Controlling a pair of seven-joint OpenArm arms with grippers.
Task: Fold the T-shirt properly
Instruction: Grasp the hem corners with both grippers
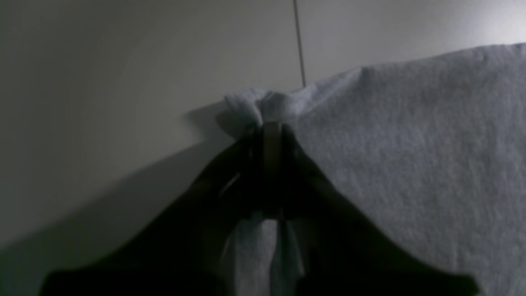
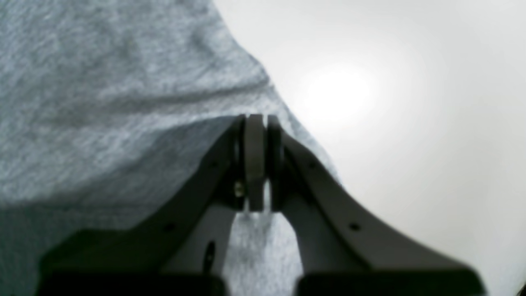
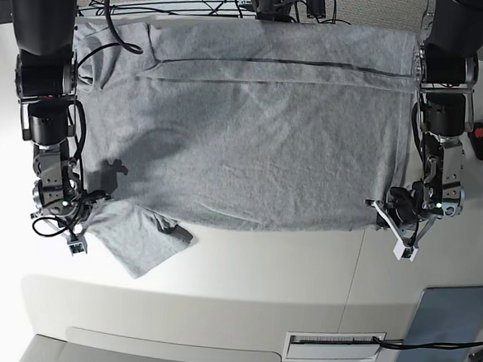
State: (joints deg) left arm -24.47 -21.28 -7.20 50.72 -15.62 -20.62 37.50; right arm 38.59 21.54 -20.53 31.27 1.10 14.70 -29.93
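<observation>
- Left wrist view: left gripper [image 1: 271, 127] pinching shut on a bunched corner of the T-shirt [image 1: 411, 164] at frame centre; grey fabric filling the right half, more cloth hanging down between the dark fingers at the bottom; pale table [image 1: 102, 102] lying across the left, a thin dark seam [image 1: 300, 45] running up to the top edge.
- Right wrist view: right gripper [image 2: 254, 123] clamping closed on the T-shirt's [image 2: 102, 102] edge at centre; grey cloth covering the left half, white table [image 2: 411, 144] glaring on the right.
- Base view: T-shirt [image 3: 254, 124] spreading across the upper middle of the table [image 3: 217, 295]; left gripper [image 3: 389, 209] gripping its lower right corner, right gripper [image 3: 81, 219] gripping at lower left beside a crumpled sleeve [image 3: 138, 240]; grey-blue panel [image 3: 451, 328] lying at lower right; no containers showing.
</observation>
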